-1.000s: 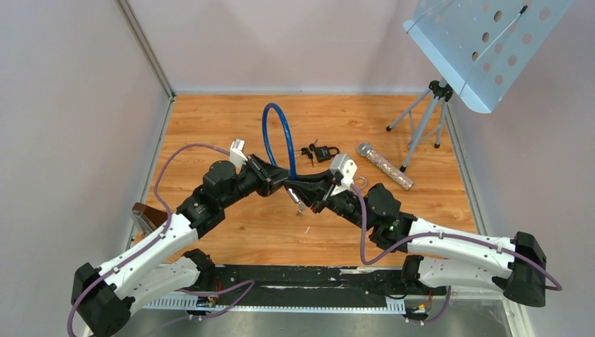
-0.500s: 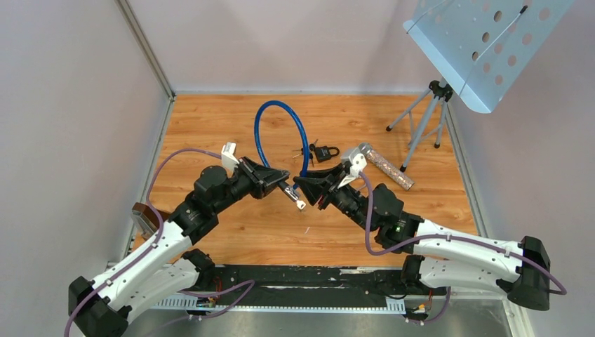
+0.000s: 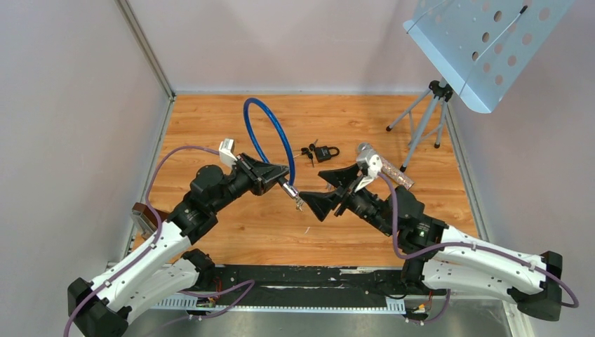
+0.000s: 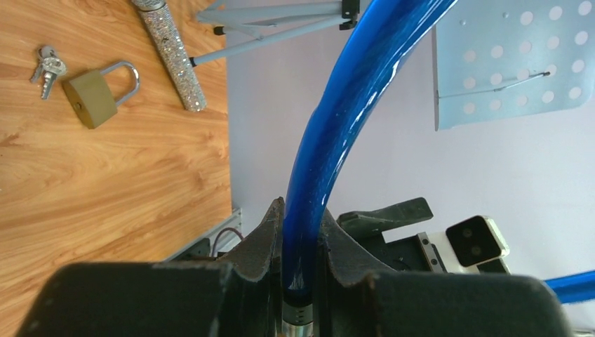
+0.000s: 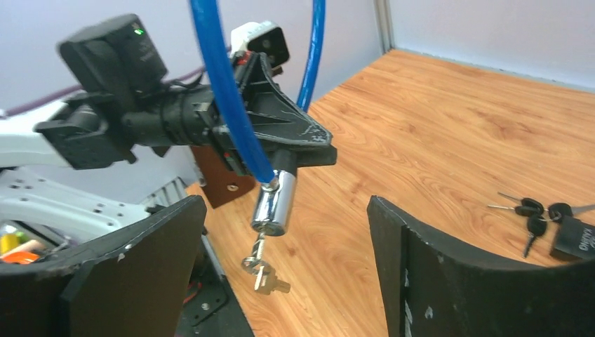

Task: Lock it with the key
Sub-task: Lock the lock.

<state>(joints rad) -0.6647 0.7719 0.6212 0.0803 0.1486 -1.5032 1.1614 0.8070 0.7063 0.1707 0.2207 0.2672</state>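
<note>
Change: since a second ago the right hand has let go of one end of the blue cable, spread its fingers wide and drawn back to the right; the blue loop now leans further left.
Left hand: nearly closed, pinching the blue cable just above its metal end and holding it clear of the surface.
Cable lock: its blue loop rises up and back from the left hand, and both strands pass near the fingers.
Lock barrel: chrome, hanging downward from the cable end just below the left hand.
Key: stuck in the bottom of the barrel, with a second key dangling on its ring.
Right hand: wide open and holding nothing, its two dark fingers apart, facing the barrel and key from just beside them.
Padlock: lying on the surface behind the hands, with a small bunch of keys touching it.
Microphone: lying right of the padlock, partly hidden by the right wrist.
Music stand: at the far right corner.
</note>
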